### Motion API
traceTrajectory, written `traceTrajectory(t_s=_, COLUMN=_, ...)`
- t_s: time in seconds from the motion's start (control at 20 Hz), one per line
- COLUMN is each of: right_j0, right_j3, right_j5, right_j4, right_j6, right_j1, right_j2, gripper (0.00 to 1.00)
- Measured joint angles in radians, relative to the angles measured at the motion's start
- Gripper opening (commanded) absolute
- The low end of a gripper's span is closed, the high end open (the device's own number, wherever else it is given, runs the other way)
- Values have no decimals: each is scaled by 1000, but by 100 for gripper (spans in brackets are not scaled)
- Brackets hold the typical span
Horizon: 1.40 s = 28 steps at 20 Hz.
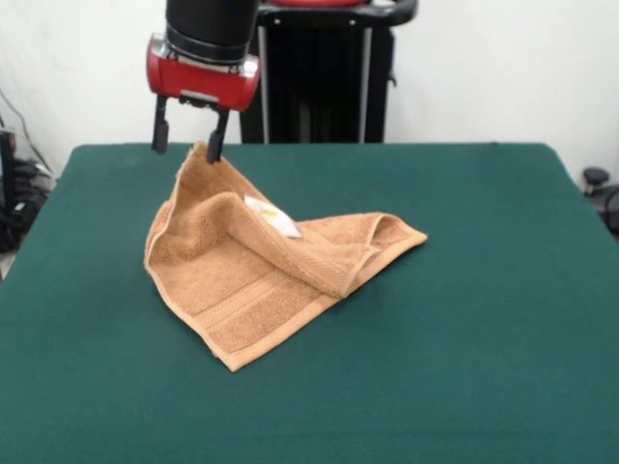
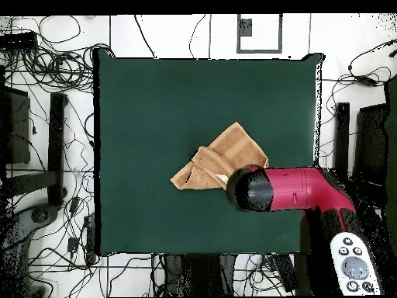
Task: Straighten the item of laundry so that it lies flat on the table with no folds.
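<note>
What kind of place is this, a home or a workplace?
Most likely a robotics lab, not a home. A red and black robot arm works at a green table that holds only a towel, and many loose cables lie on the floor around the table.

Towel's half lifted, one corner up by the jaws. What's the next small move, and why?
Probably close the jaws on the raised corner first. The raised corner sits at the jaws, but they're open. A fold runs across the middle, with the white tag on it. Pulling outward over the table should draw that fold flat.
</note>
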<state>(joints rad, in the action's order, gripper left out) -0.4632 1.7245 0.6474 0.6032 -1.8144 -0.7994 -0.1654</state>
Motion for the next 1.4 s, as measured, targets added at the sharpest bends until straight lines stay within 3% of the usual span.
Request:
traceTrajectory(t_s=0.85, right_j0=59, right_j3=4, right_j5=-144, right_j4=-90, right_j6=0, right_j1=141, right_j2=81, gripper=100)
traceTrajectory(t_s=1.4, right_j0=60, right_j3=13, right_j5=-144, right_j4=-119, right_j6=0, right_j1=144, right_j2=114, gripper=100)
